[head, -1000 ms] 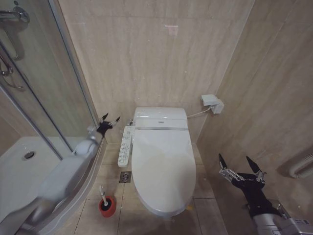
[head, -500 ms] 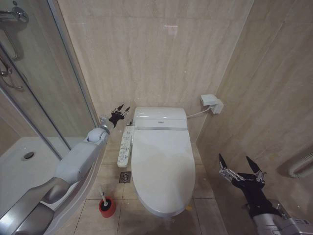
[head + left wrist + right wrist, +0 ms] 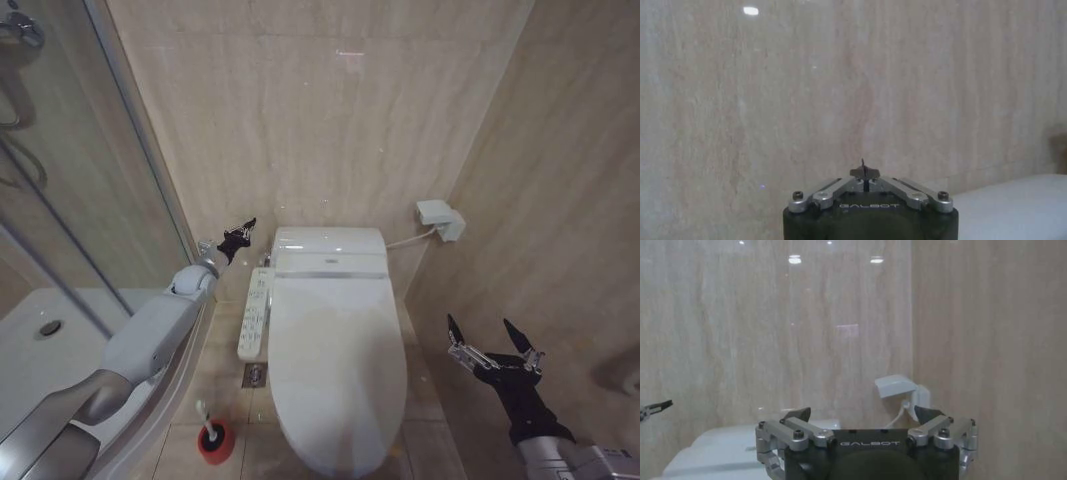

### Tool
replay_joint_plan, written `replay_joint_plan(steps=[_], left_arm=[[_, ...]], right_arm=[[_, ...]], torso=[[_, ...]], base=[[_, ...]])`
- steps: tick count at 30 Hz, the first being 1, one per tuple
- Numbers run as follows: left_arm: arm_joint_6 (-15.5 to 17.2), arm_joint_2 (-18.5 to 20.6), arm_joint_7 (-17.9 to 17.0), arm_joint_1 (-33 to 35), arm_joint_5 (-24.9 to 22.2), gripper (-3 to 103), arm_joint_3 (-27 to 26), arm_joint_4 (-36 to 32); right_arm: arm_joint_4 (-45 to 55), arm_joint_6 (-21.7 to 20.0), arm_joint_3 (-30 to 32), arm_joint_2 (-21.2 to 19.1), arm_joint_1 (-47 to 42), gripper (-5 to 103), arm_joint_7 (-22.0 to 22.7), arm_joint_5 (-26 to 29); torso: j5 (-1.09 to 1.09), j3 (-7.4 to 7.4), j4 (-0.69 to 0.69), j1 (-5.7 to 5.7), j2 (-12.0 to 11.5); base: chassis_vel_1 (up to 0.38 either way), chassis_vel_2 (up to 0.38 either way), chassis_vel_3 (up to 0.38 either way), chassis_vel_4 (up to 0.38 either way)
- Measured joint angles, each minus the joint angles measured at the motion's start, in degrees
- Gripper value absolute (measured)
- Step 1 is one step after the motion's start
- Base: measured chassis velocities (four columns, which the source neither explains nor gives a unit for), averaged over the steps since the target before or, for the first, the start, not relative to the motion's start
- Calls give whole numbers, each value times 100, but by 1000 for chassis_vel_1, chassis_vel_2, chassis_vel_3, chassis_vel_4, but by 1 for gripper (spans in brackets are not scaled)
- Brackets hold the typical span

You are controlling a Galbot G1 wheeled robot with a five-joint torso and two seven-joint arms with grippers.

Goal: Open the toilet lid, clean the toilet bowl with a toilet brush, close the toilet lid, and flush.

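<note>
The toilet lid [image 3: 335, 370] is down, glossy white, covering the toilet bowl, which is hidden beneath it. The white button panel [image 3: 255, 313] runs along the toilet's left side. On the floor at the front left, the toilet brush [image 3: 204, 415] stands in its red cup holder [image 3: 214, 443]. My left gripper [image 3: 238, 235] is shut on nothing and hangs beside the toilet's rear unit [image 3: 328, 242] close to the back wall; its fingers [image 3: 863, 173] meet at a point. My right gripper [image 3: 492, 340] is open to the right of the toilet, jaws spread wide [image 3: 860, 415].
A glass shower enclosure [image 3: 100, 200] with a white tray [image 3: 40, 340] lies to the left. A floor drain [image 3: 254, 374] sits beside the toilet. A white wall box [image 3: 440, 217] with a hose is mounted at the right rear. The tiled right wall is close to my right arm.
The head camera has shifted. My left arm reached farther toward the back wall beside the toilet's rear unit, and its fingers went from open to shut. The right gripper stayed put.
</note>
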Motion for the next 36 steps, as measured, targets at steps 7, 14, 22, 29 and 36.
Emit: replay_joint_plan(steps=[7, 14, 22, 29, 36], left_arm=[[-20, 95, 706, 139, 39, 0, -15, 69], [-221, 286, 1659, 315, 350, 0, -144, 406], [-390, 521, 2373, 524, 455, 0, -316, 653], [-499, 438, 2650, 551, 453, 0, -318, 882], [-541, 195, 2723, 578, 549, 0, -308, 1106]], right_arm=[[0, 0, 0, 0, 1, 100, 0, 0], [0, 0, 0, 0, 0, 100, 0, 0], [0, 0, 0, 0, -1, 100, 0, 0], [0, 0, 0, 0, 0, 100, 0, 0], [0, 0, 0, 0, 0, 100, 0, 0]], torso=[[-2, 4, -2, 7, -3], [-3, -1, 2, -1, -1], [-1, -1, 1, -2, 1], [1, 0, 1, 1, 0], [0, 0, -1, 0, -1]], base=[[-170, 181, 166, -158], [5, 8, -7, 17], [30, -22, -32, 22], [0, 0, 0, 0], [0, 0, 0, 0]])
